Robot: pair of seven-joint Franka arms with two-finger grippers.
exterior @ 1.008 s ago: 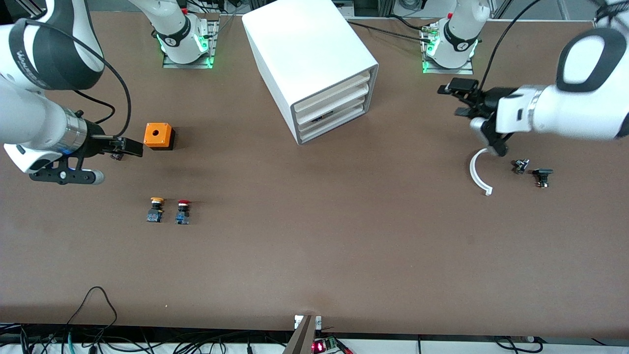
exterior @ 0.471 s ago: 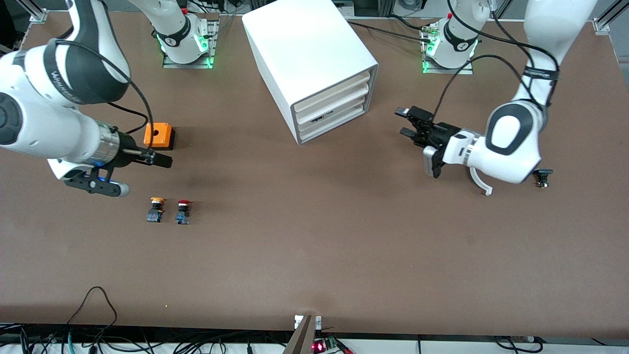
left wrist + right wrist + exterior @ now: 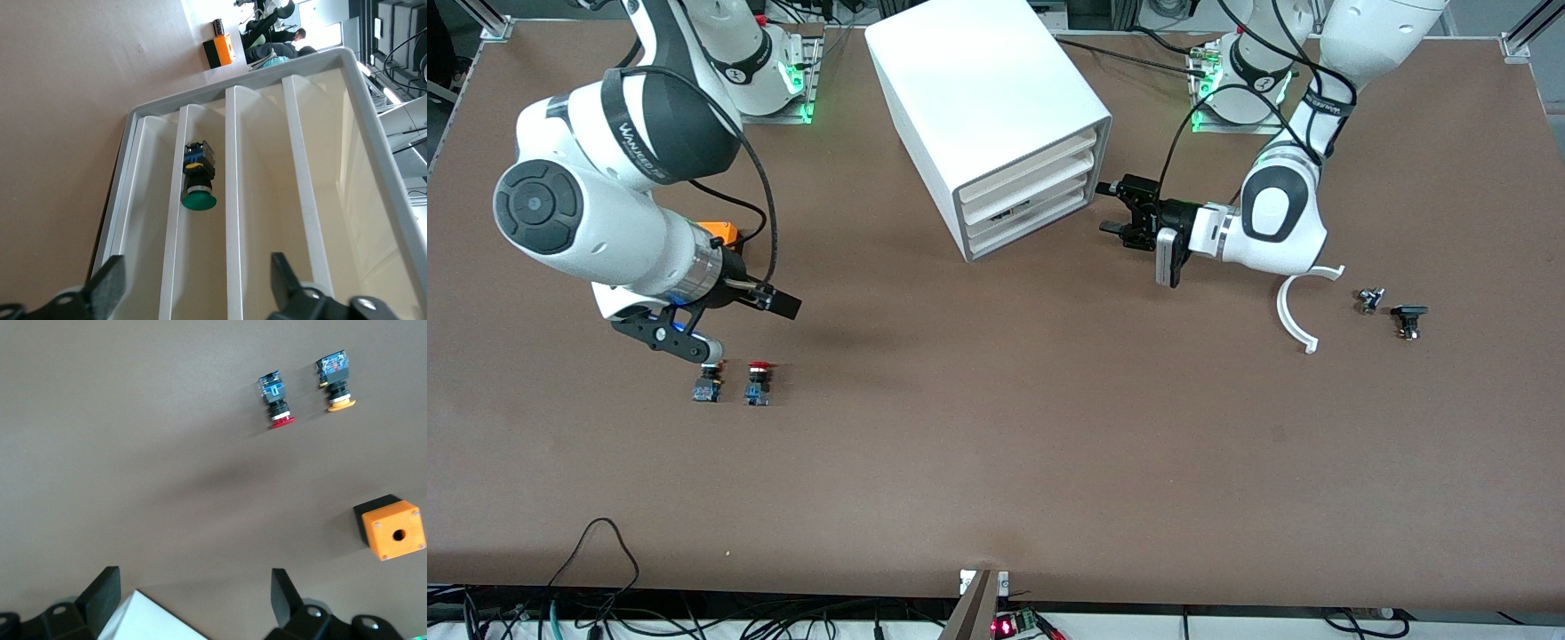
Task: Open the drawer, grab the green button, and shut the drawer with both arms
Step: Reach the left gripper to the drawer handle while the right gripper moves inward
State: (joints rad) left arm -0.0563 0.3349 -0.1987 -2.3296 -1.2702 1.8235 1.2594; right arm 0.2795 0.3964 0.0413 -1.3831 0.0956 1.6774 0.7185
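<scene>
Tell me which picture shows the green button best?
The left wrist view: the green button lies in plain sight inside a drawer. The front view shows only a dark speck in the cabinet; the right wrist view misses it.

1. Table [image 3: 996, 444], filling the front view: brown, matt, faintly mottled surface.
2. Cabinet [image 3: 978, 80], top centre of the front view: smooth white shell with a soft sheen and a grey front rim.
3. Drawers [image 3: 253, 200], centre of the left wrist view: smooth off-white plastic, lightly glossy.
4. Button [image 3: 199, 179], centre of the left wrist view: glossy green cap on a black and blue plastic body.
5. Arms [image 3: 605, 213], left and right of the front view: glossy white shells with black bands.
6. Orange box [image 3: 392, 527], lower right of the right wrist view: matt orange plastic.
</scene>
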